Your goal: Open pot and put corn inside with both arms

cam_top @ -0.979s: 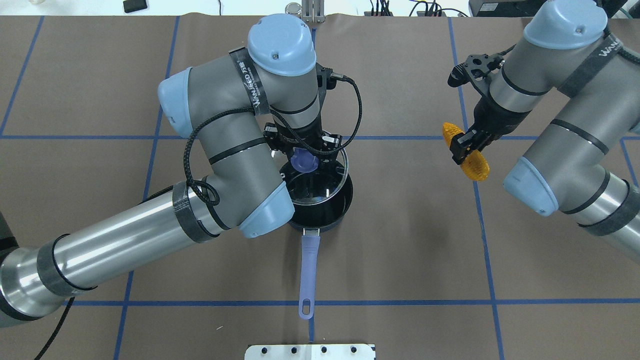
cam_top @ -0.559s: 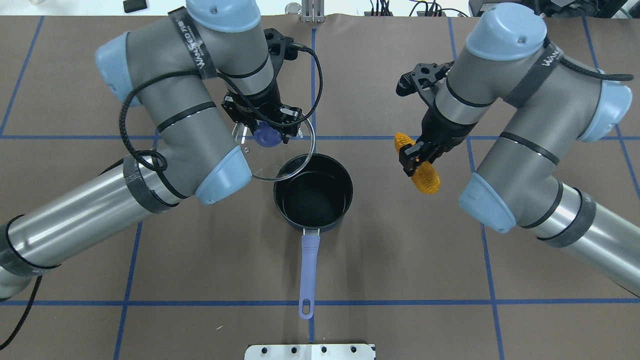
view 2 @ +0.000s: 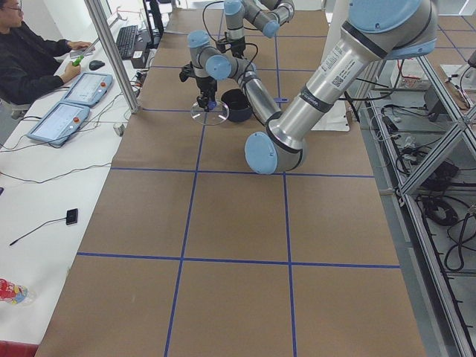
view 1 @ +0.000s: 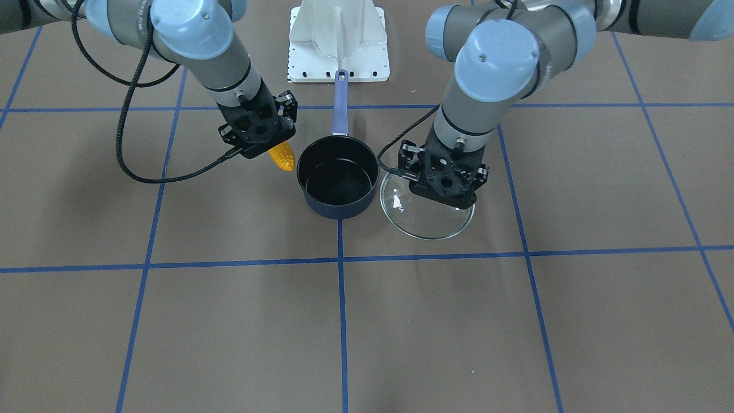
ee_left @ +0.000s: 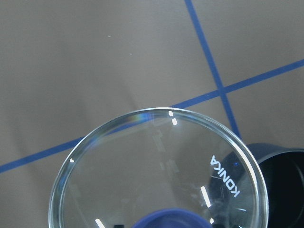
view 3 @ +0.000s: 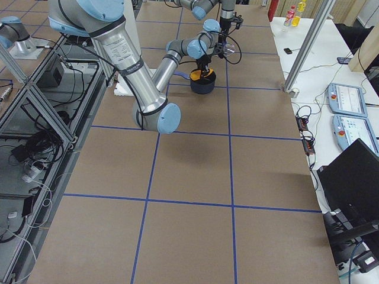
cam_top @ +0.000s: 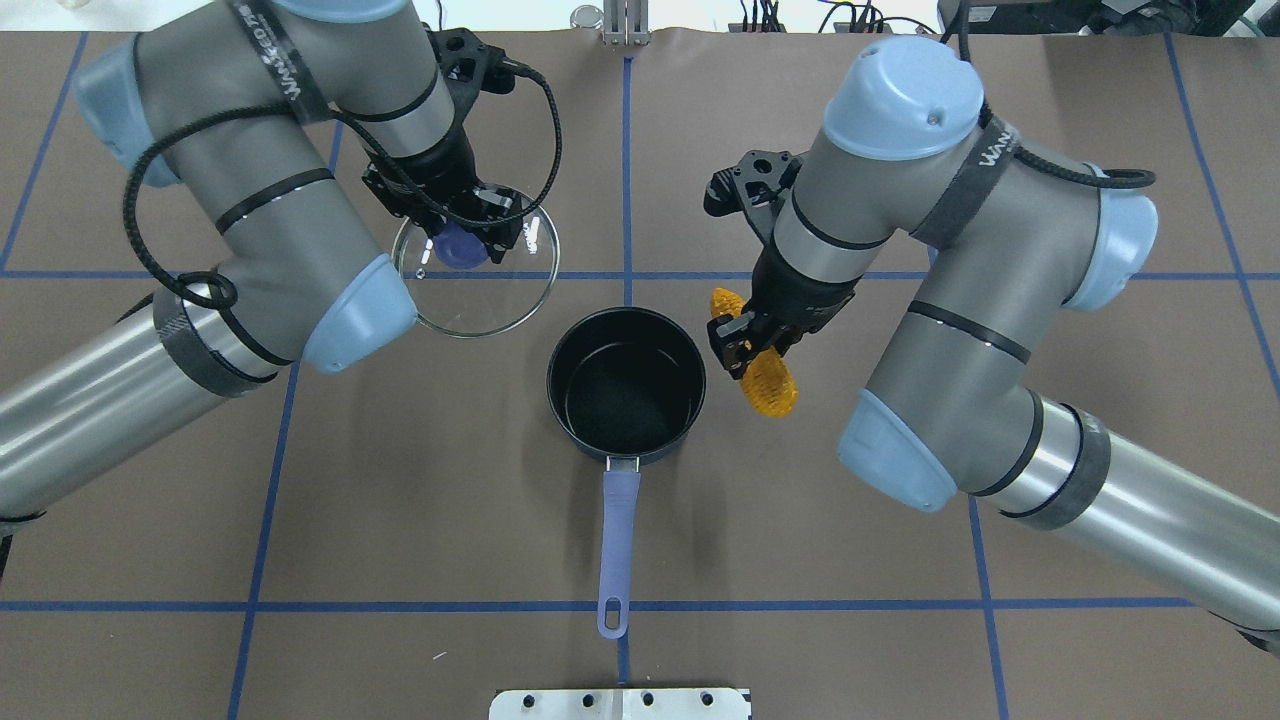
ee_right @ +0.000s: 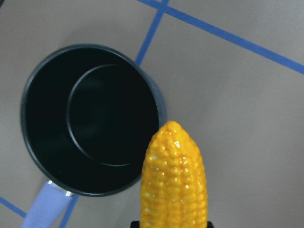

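Note:
The dark navy pot (cam_top: 626, 395) stands open and empty at mid-table, its periwinkle handle (cam_top: 618, 540) pointing toward the robot. It also shows in the front view (view 1: 338, 178) and the right wrist view (ee_right: 90, 118). My left gripper (cam_top: 462, 240) is shut on the blue knob (cam_top: 458, 247) of the clear glass lid (cam_top: 480, 300). It holds the lid low, beside the pot's far left and off it. My right gripper (cam_top: 745, 345) is shut on the orange-yellow corn (cam_top: 770, 385). It holds the corn in the air just right of the pot's rim. The corn's tip also shows in the right wrist view (ee_right: 175, 180).
A white mounting plate (cam_top: 620, 703) lies at the near edge, beyond the handle's end. Blue tape lines cross the brown table cover. The left arm's cable (cam_top: 540, 120) loops above the lid. An operator (view 2: 30, 59) sits at a side desk.
My left gripper has lifted the lid off the pot and carried it forward and to the left. My right arm has brought the corn leftward, close to the pot's rim.

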{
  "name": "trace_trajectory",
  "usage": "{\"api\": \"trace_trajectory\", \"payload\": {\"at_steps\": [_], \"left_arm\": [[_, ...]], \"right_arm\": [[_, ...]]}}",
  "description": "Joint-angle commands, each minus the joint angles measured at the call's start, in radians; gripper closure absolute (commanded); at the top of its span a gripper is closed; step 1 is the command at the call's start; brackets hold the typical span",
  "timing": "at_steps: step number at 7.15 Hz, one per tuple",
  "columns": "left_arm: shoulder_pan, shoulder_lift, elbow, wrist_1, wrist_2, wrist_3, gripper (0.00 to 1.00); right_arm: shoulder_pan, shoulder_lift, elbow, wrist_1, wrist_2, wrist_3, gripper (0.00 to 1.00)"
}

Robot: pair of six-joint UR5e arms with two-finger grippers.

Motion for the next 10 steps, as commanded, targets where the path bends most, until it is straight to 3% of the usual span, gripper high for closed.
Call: {"api": "trace_trajectory", "payload": {"at_steps": [1, 3, 5, 6, 7, 8, 10], "left_arm": [[-0.063, 0.077, -0.007, -0.004, -0.048, 0.111, 0.48], [-0.071, 0.112, -0.007, -0.014, -0.048, 0.122, 0.49], [-0.071, 0.141, -0.007, -0.016, -0.048, 0.166, 0.51], [-0.086, 0.172, -0.007, -0.018, -0.048, 0.210, 0.51], [-0.104, 0.203, -0.007, -0.018, -0.048, 0.244, 0.50], [-0.120, 0.248, -0.016, -0.022, -0.048, 0.287, 0.50], [-0.143, 0.383, -0.027, -0.164, -0.062, 0.294, 0.50]], "right_arm": [[-0.043, 0.111, -0.104, 0.018, -0.048, 0.053, 0.62], [-0.058, 0.116, -0.210, 0.211, -0.074, 0.097, 0.62], [-0.063, 0.118, -0.212, 0.221, -0.075, 0.099, 0.60], [-0.063, 0.118, -0.212, 0.221, -0.075, 0.099, 0.44], [-0.063, 0.121, -0.212, 0.221, -0.075, 0.098, 0.00], [-0.061, 0.122, -0.207, 0.221, -0.075, 0.098, 0.00], [-0.047, 0.121, -0.189, 0.221, -0.074, 0.093, 0.00]]}}
